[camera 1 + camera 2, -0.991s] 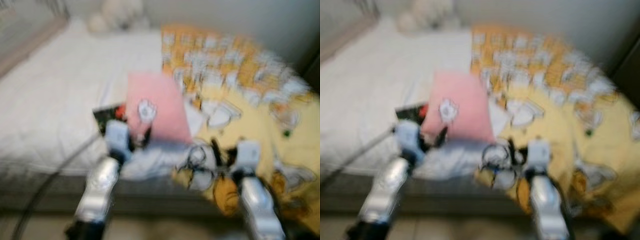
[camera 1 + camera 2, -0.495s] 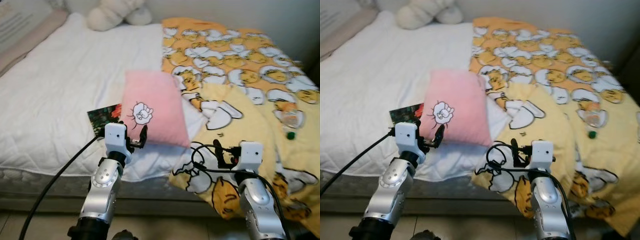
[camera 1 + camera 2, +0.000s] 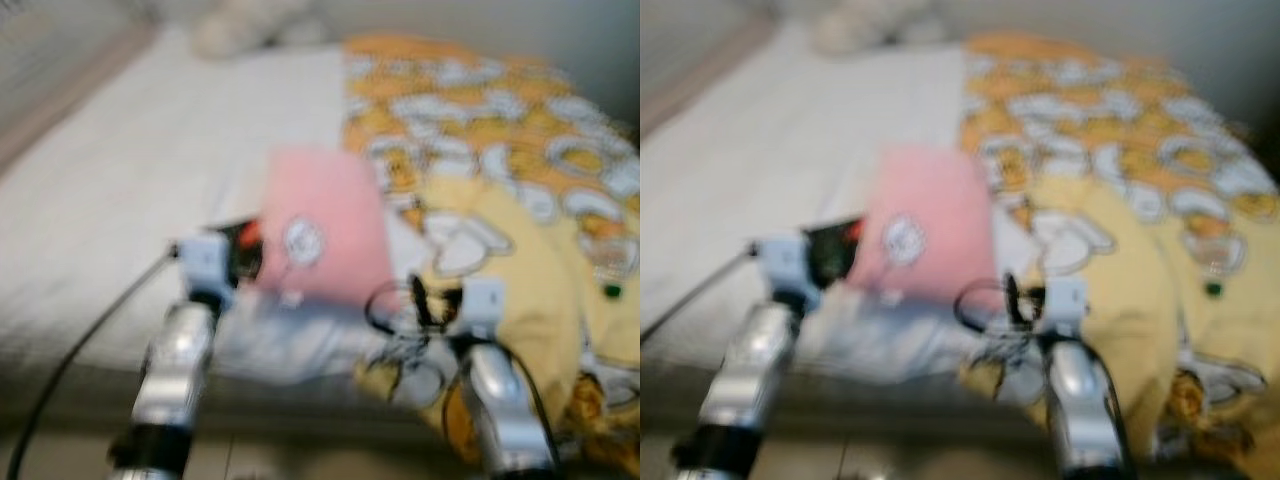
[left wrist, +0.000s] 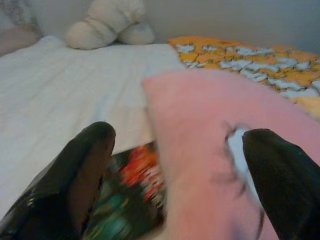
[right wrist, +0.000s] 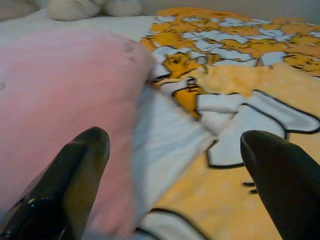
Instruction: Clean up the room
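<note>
In the left eye view, which is blurred, a pink pillow [image 3: 325, 225] is lying in the middle of the frame on a bed with a white sheet [image 3: 120, 190]. A yellow and orange blanket [image 3: 520, 200] with a cartoon print is covering the right half of the bed. The left claw [image 3: 245, 262] is hanging at the pillow's lower left corner, beside a dark, colourful flat thing [image 3: 238, 238] on the sheet. The right claw [image 3: 425, 300] is standing lower right of the pillow, over the blanket edge, with black cable looping around it.

The right eye view is showing the same scene, equally blurred.

In the left wrist view, the two black fingers [image 4: 75, 175] of the left claw are standing wide apart and gripping nothing. The pink pillow is rising between them, and the colourful flat thing is lying under its edge. A cream plush toy [image 4: 107, 22] is sitting at the far end of the bed.

In the right wrist view, the right claw's fingers [image 5: 70, 185] are also spread wide and empty. The pillow is lying in the left part of the frame, the blanket in the right part.
</note>
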Controlling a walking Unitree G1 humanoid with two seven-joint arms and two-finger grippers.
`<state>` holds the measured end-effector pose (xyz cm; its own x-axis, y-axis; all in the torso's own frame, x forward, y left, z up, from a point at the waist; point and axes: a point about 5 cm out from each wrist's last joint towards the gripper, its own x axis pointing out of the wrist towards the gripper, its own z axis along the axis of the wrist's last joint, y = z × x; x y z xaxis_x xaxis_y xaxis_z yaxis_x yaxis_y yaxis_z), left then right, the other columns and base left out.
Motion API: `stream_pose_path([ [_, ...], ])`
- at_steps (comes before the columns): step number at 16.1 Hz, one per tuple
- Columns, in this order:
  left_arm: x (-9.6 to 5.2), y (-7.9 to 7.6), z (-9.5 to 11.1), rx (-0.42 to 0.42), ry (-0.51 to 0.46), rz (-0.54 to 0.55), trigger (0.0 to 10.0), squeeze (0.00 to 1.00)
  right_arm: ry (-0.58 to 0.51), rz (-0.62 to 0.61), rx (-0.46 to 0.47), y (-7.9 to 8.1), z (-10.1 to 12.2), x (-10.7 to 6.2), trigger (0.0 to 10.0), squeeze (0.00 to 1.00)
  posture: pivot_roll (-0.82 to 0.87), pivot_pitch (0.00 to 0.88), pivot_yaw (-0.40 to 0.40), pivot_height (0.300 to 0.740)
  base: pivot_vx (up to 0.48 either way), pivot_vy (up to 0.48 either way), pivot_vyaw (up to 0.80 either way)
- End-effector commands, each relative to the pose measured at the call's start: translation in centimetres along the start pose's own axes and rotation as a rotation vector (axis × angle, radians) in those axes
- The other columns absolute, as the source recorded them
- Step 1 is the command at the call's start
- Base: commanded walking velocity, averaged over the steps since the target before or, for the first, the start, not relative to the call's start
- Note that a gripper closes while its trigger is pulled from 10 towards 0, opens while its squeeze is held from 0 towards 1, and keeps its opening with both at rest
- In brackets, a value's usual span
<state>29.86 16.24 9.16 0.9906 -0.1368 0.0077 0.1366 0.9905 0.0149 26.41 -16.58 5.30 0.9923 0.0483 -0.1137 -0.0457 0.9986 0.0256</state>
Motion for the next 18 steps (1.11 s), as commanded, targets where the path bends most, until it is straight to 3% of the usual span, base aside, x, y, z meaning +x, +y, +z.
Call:
stream_pose_path([
  [1, 0.4, -1.8, 0.3, -0.015, -0.014, -0.057, 10.0, 0.0, 0.024, -0.054, -0.013, -1.7, -0.5, -0.6, 10.0, 0.0, 0.07, 0.0, -0.032, 0.74, 0.48, 0.0, 0.0],
  [4, 1.1, -2.1, 1.1, -0.007, -0.029, -0.082, 10.0, 0.0, 0.016, -0.092, 0.013, -2.5, 0.0, -0.1, 10.0, 0.0, 0.07, 0.0, -0.031, 0.74, 0.16, 0.0, 0.0],
  [6, 3.9, -1.9, 1.8, -0.029, 0.1, -0.075, 10.0, 0.0, 0.041, -0.158, 0.099, -4.7, 0.9, 1.5, 10.0, 0.0, 0.07, 0.0, -0.027, 0.74, 0.0, 0.0, 0.0],
  [8, 5.6, -1.2, 2.3, -0.09, 0.194, -0.058, 10.0, 0.0, 0.139, -0.088, 0.162, -4.5, 0.7, 3.3, 10.0, 0.0, 0.06, 0.0, -0.013, 0.74, 0.0, 0.0, 0.0],
  [9, 5.8, -1.1, 2.5, -0.108, 0.205, -0.055, 10.0, 0.0, 0.156, -0.07, 0.183, -4.4, 0.7, 3.6, 10.0, 0.0, 0.06, 0.0, -0.013, 0.74, 0.0, 0.0, 0.0],
  [11, 5.6, -0.4, 2.7, -0.144, 0.28, -0.082, 10.0, 0.0, 0.225, 0.045, 0.249, -3.2, 0.7, 4.3, 10.0, 0.0, 0.06, 0.0, -0.004, 0.74, 0.0, 0.0, 0.0],
  [12, 4.5, 0.7, 3.0, -0.227, 0.402, -0.118, 10.0, 0.0, 0.27, 0.152, 0.324, -2.6, 1.1, 5.1, 10.0, 0.0, 0.08, 0.0, -0.011, 0.74, 0.0, 0.0, 0.0],
  [13, 3.9, 1.3, 3.3, -0.256, 0.436, -0.114, 10.0, 0.0, 0.279, 0.159, 0.354, -2.7, 1.0, 5.5, 10.0, 0.0, 0.09, 0.0, -0.013, 0.74, 0.0, 0.0, 0.0],
  [15, 3.6, 2.0, 3.6, -0.235, 0.442, -0.088, 10.0, 0.0, 0.28, 0.188, 0.37, -2.5, 0.9, 5.6, 10.0, 0.0, 0.11, 0.0, -0.018, 0.74, 0.0, 0.0, 0.0],
  [18, 1.3, 2.6, 4.1, -0.217, 0.491, -0.061, 10.0, 0.0, 0.307, 0.266, 0.431, -1.1, 0.7, 6.1, 10.0, 0.0, 0.17, 0.0, -0.066, 0.74, 0.0, 0.0, 0.0],
])
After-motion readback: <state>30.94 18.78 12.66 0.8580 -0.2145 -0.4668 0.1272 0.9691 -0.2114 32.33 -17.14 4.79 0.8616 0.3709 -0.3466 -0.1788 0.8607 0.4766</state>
